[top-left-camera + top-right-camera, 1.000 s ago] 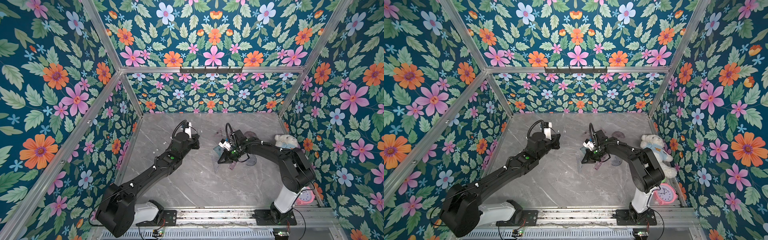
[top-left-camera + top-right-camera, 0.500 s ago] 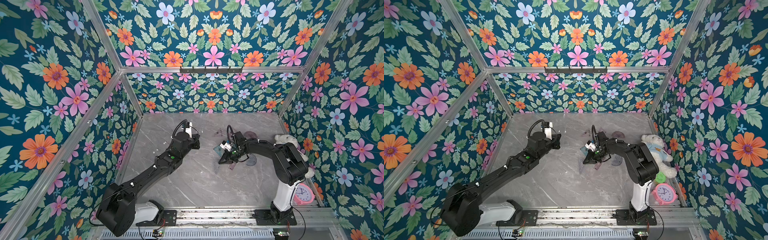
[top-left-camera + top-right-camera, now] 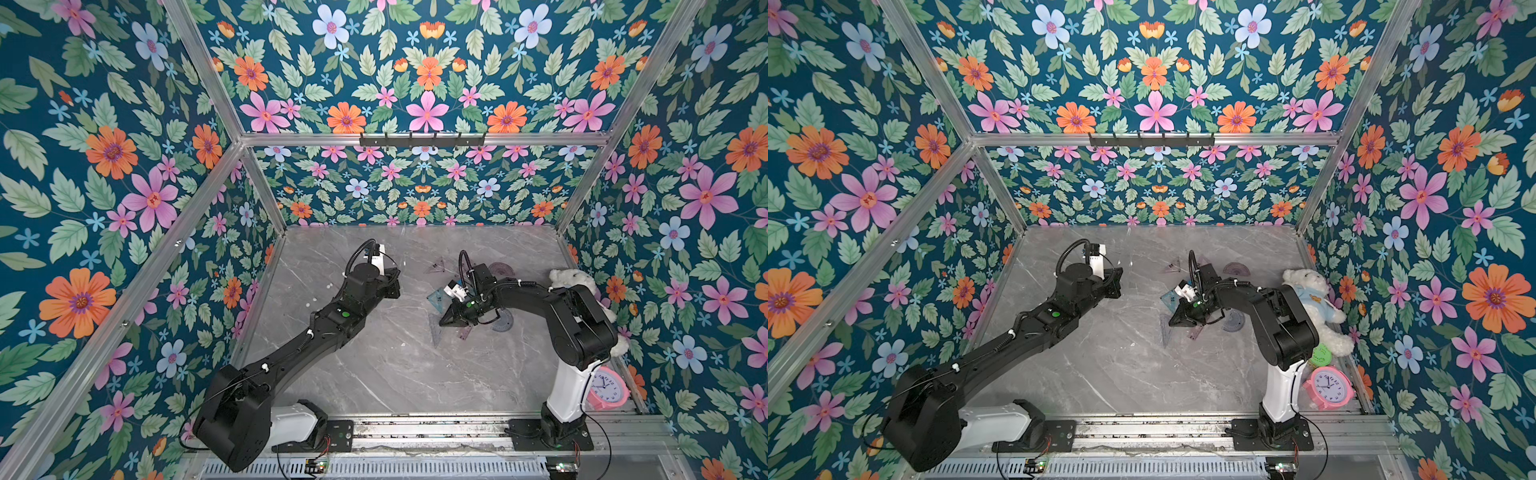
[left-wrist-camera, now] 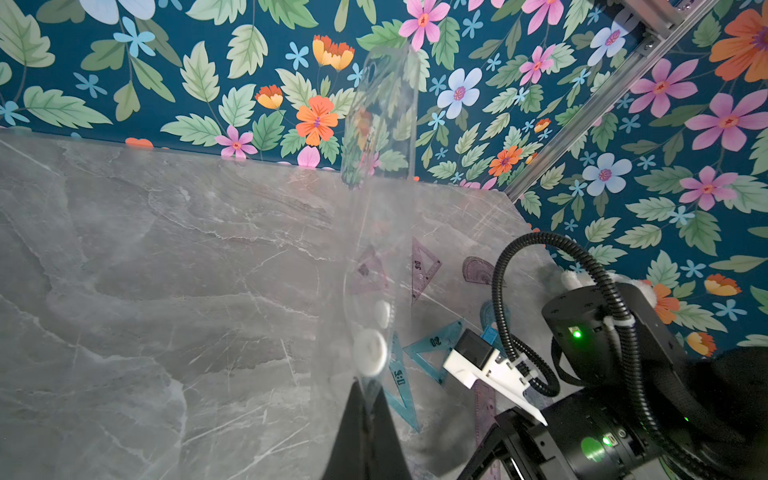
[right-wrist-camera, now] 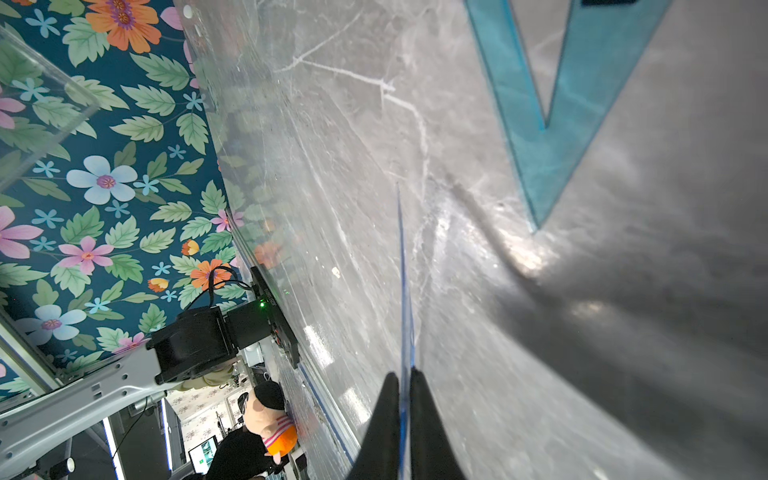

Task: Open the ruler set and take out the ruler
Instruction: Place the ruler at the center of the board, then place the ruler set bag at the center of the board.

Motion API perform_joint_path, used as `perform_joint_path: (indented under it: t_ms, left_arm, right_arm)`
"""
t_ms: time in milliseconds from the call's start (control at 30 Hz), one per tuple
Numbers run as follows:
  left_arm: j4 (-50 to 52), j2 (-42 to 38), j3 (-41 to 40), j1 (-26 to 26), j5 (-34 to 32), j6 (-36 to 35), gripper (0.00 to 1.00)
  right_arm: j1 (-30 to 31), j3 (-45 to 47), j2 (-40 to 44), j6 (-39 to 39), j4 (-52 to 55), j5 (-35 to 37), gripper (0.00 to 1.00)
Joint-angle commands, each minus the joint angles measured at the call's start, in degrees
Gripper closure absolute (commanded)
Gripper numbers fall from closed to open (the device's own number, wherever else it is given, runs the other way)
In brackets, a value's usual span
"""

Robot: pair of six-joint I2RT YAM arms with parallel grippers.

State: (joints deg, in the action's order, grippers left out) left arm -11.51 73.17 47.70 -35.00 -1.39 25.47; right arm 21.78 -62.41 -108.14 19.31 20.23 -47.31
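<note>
The ruler set's clear plastic pouch (image 4: 382, 124), with white snap buttons (image 4: 369, 351), stands up from my left gripper (image 4: 365, 388), which is shut on its edge. That gripper (image 3: 392, 286) hovers left of centre above the table. My right gripper (image 5: 403, 378) is shut on a thin blue set square, seen edge-on between its fingers. In both top views the right gripper (image 3: 444, 322) (image 3: 1173, 322) is low over the table among the scattered pieces. A blue set square (image 5: 552, 124) lies flat just beyond it.
Loose on the grey marble table (image 3: 395, 374) lie purple set squares (image 3: 438, 264), a purple protractor (image 3: 500, 270), a blue protractor (image 3: 503, 322) and a blue set square (image 3: 436, 299). A teddy bear (image 3: 577, 282) and a pink clock (image 3: 606, 388) stand at the right wall.
The right arm's elbow has swung a little inward while its gripper stays at almost the same spot. The left arm and the pouch have not moved.
</note>
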Motion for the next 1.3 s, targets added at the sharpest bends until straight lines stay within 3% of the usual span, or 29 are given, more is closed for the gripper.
perform_joint_path:
  t_ms: [0,433,700,867,1267]
  left_arm:
    - [-0.4,-0.4,0.2,-0.1,0.1,-0.2,1.0]
    - [0.0,-0.7,0.4,-0.1,-0.6,-0.2,1.0]
    - [1.8,-0.8,-0.1,2.7,-2.1,3.1,1.0]
    - [3.2,-1.5,-2.1,7.9,-2.7,8.7,1.0]
    - [-11.4,3.2,-13.0,27.9,14.3,20.8,1.0]
  right_arm:
    - [0.0,0.0,0.0,0.3,-0.9,1.0,0.88]
    - [0.0,0.2,2.6,-0.6,1.6,10.1,0.61]
    - [0.0,-1.1,8.4,-1.8,7.8,23.7,0.54]
    - [0.1,-0.7,15.6,-1.7,10.0,31.9,0.53]
    - [0.1,2.7,28.4,-1.3,10.1,34.4,0.54]
